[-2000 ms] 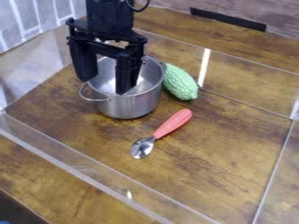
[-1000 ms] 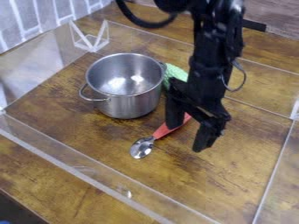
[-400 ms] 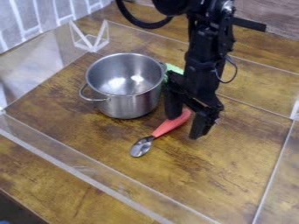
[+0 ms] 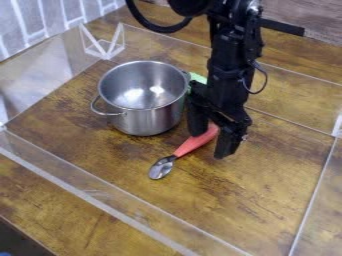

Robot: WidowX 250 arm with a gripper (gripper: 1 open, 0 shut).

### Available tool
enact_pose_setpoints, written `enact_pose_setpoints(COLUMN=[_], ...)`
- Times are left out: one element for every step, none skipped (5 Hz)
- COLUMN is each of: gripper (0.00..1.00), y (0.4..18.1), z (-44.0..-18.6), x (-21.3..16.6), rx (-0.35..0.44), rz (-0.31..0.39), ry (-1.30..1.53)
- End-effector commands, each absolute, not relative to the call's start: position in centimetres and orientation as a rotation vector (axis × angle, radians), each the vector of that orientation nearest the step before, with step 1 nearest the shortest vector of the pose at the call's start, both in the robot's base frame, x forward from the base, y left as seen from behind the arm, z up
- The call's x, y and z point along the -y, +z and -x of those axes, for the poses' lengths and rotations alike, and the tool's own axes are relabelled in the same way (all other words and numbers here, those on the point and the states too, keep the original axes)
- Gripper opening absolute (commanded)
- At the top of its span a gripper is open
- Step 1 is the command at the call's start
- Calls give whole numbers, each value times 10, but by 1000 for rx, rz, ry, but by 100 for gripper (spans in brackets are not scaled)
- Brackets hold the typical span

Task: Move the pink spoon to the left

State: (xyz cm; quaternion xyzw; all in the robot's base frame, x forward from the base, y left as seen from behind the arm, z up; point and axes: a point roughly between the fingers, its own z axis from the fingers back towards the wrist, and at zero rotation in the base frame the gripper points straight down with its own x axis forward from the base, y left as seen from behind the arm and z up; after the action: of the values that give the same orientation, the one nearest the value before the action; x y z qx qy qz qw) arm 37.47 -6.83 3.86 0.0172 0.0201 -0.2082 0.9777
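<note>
The wooden surface point(image 4: 80, 190) is lying inside clear low walls. On it, at about 10 o'clock from the centre, 1 steel pot point(image 4: 142, 96) is standing upright. The hand point(image 4: 214, 142) is hanging just right of the pot, pointing straight down with its 2 fingers spread apart, straddling the upper handle and gripping nothing. Behind it a sliver of green vegetable point(image 4: 197, 79) is peeking out. The pink spoon point(image 4: 185, 155) is lying flat near the centre, handle toward 1 o'clock, silver bowl toward 7 o'clock. To do this step well, the hand is probably needing to sink until both fingers flank the thick handle squarely, then close before carrying it toward 9 o'clock, steering clear of the pot.
</note>
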Motion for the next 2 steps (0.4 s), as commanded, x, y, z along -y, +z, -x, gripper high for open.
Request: enact_pose_setpoints(gripper=[100,100], y=[28,27], z=[-371,-371], x=[47,57], rx=[-64,-83], rz=[-21,-9], ry=[-373,-364])
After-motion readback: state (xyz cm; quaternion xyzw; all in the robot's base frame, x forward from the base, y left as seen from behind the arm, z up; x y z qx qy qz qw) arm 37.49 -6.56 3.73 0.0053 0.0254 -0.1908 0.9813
